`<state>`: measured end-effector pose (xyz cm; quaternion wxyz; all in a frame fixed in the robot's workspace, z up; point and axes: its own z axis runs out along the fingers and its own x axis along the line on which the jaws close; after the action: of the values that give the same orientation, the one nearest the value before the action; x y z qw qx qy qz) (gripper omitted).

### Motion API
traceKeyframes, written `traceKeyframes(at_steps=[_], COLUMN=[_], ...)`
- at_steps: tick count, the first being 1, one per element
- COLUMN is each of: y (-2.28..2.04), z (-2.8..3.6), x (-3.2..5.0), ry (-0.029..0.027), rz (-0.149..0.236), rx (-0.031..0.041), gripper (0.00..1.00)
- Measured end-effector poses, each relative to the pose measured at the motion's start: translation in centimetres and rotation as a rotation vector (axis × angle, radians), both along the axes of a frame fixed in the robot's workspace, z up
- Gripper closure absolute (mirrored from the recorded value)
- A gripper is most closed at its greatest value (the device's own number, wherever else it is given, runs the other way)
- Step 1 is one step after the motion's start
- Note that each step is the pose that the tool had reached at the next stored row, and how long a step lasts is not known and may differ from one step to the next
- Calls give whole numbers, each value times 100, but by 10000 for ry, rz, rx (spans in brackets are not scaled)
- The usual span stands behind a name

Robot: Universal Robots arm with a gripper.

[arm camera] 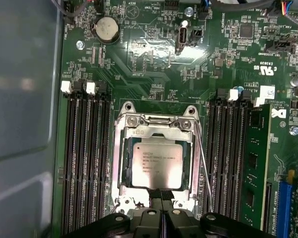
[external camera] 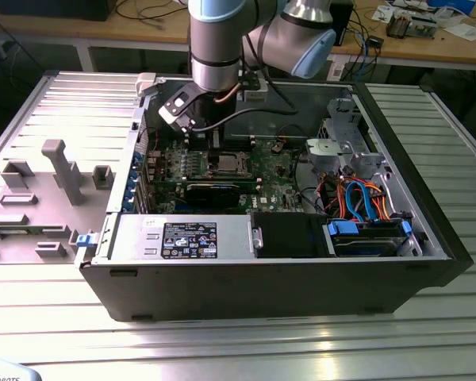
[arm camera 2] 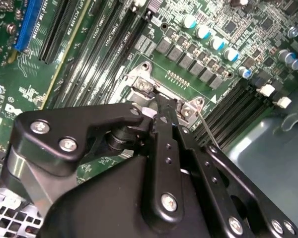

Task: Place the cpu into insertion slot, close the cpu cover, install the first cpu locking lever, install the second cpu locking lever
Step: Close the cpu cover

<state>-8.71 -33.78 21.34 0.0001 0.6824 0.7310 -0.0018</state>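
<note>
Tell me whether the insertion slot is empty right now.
No, in the first wrist view the cpu lies flat in the insertion slot, its silver-grey top showing through the window of the cpu cover.

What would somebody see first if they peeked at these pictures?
Probably the big grey-and-blue robot arm reaching down into the open computer case in the exterior view. In the first wrist view, the shiny square cpu sits in the middle of the green board, framed by the silvery cpu cover, with the black claw at its edge.
</note>
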Motion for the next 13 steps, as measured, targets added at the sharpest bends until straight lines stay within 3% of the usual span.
traceKeyframes(at_steps=[13], y=[0], z=[-102], x=[-36], ry=[1], rz=[598], rx=[-1], gripper=[89])
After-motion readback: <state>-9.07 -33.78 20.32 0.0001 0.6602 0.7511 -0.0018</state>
